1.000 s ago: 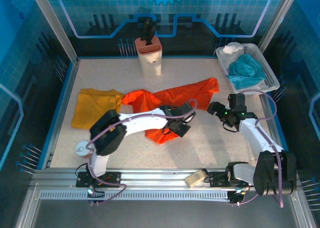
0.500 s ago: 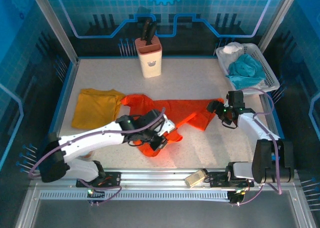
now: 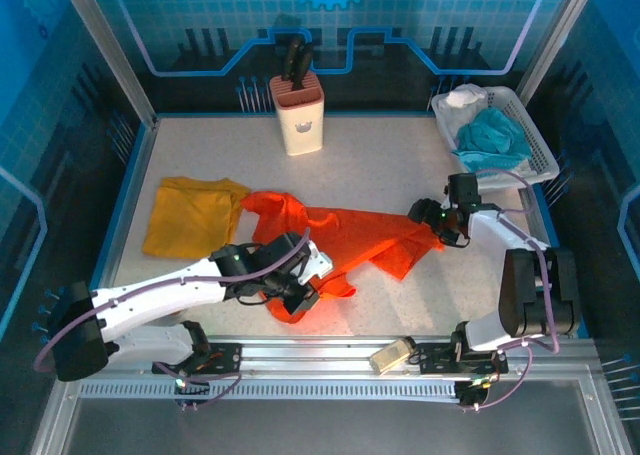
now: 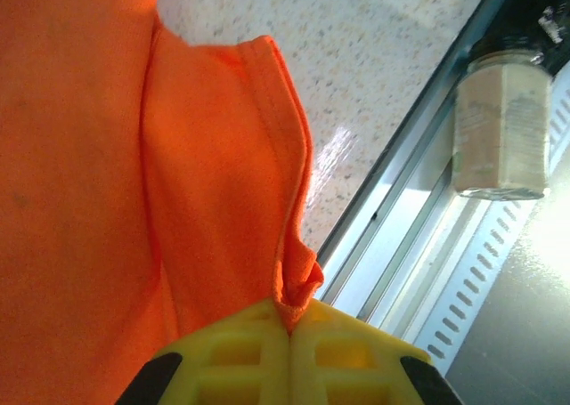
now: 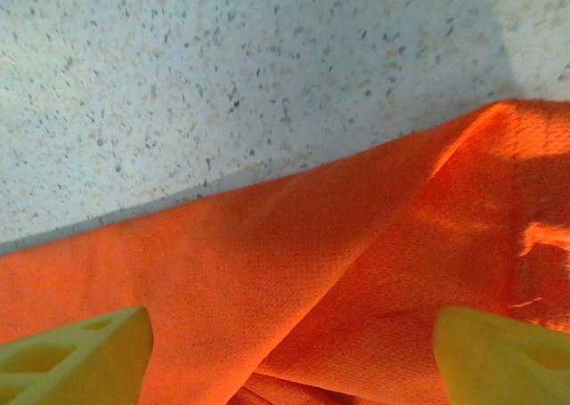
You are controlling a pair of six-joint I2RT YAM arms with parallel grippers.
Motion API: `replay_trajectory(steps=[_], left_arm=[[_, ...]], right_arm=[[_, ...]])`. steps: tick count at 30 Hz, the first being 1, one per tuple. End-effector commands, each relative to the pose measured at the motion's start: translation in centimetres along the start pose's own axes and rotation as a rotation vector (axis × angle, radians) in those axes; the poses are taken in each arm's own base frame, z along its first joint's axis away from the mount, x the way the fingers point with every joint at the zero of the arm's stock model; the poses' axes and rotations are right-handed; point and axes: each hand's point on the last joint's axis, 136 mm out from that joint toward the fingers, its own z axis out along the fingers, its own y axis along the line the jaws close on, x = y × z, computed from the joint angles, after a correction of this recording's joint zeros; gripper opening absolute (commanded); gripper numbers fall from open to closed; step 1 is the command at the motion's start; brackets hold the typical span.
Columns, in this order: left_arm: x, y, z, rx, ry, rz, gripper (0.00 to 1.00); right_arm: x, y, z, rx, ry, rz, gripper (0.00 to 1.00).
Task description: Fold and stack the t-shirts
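1. Farther back on the speckled table (image 3: pixel 390 165) stands a knife block (image 3: pixel 298 115). At the far right corner, a white basket (image 3: pixel 541 147) holds a teal cloth (image 3: pixel 492 140) and a white cloth (image 3: pixel 465 98).
2. A pale jar (image 4: pixel 499 125) lies on the near rail, apart from the fabric.
3. Seen from above, the left arm crosses the near-left part of the table and hides some of the orange t-shirt's near edge.
4. The orange t-shirt (image 3: pixel 350 230) lies mid-table, rumpled and drawn out into a slanting band between the two grippers. Its far-left corner meets the edge of the mustard t-shirt (image 3: pixel 193 215), which lies fairly flat at the left.
5. The left gripper (image 4: pixel 289 329) sits at the shirt's near end with its yellow fingers pressed together, pinching a fold of orange hem.
6. The right gripper (image 5: pixel 289 334) hangs over the shirt's right end with its fingers spread wide. Wrinkled orange fabric lies beneath them, and they clamp nothing.
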Motion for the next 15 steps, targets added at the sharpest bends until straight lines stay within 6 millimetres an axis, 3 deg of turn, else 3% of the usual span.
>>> replay_trajectory(steps=[1, 4, 7, 12, 15], left_arm=[[1.3, 0.3, 0.8, -0.006, 0.038, -0.024, 0.0], [1.2, 0.3, 0.3, -0.017, 0.042, -0.015, 0.0], [1.7, 0.2, 0.1, -0.015, 0.075, -0.021, 0.0], [2.6, -0.1, -0.2, -0.007, 0.108, -0.037, 0.0], [2.6, -0.1, -0.4, -0.017, 0.1, -0.035, 0.0]], right_arm=[[1.6, -0.3, 1.1, 0.017, 0.064, -0.007, 0.81], [1.3, 0.1, 1.9, 0.009, 0.072, -0.006, 0.77], [-0.3, 0.8, 2.3, 0.008, 0.043, -0.016, 0.63], [-4.3, 3.2, 2.5, -0.007, 0.007, -0.033, 0.13], [-6.6, 4.9, 2.3, -0.029, -0.02, -0.026, 0.01]])
